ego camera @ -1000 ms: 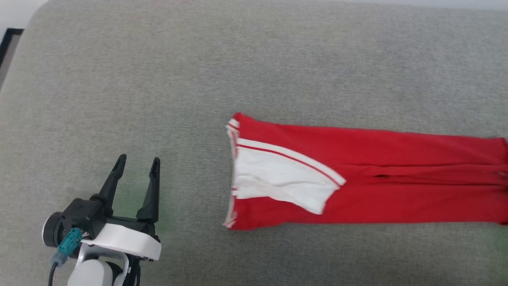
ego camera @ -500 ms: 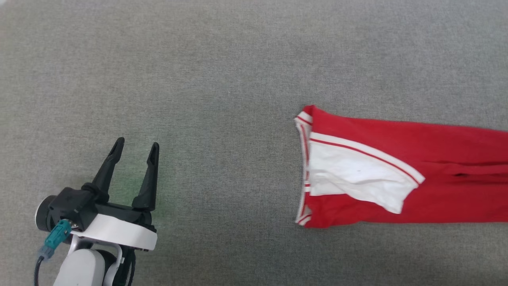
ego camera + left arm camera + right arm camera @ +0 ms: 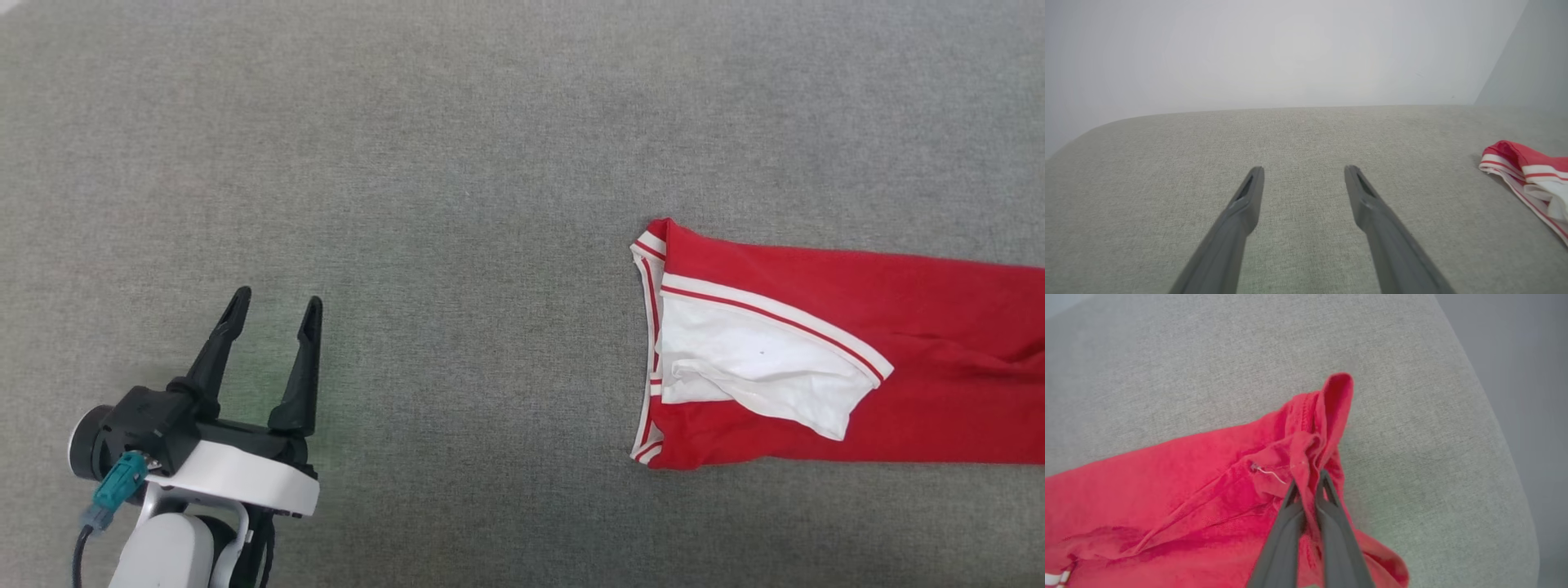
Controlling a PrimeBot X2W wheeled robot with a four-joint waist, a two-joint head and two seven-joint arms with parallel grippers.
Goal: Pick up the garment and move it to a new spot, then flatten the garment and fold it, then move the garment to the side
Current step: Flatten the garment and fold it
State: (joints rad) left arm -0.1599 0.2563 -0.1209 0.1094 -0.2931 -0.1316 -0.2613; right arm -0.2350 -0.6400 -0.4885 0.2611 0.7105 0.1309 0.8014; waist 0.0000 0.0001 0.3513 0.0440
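Garment lies in a long strip at the right of the grey padded surface, maybe a cushion. It's soft, light and floppy, so you grab a bunched edge. Right end effector pinches its red end fold tight. Left end effector gapes wide, empty, well apart.

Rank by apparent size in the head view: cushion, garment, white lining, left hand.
1. cushion
2. garment, cropped at right
3. left hand, nearer the camera
4. white lining.
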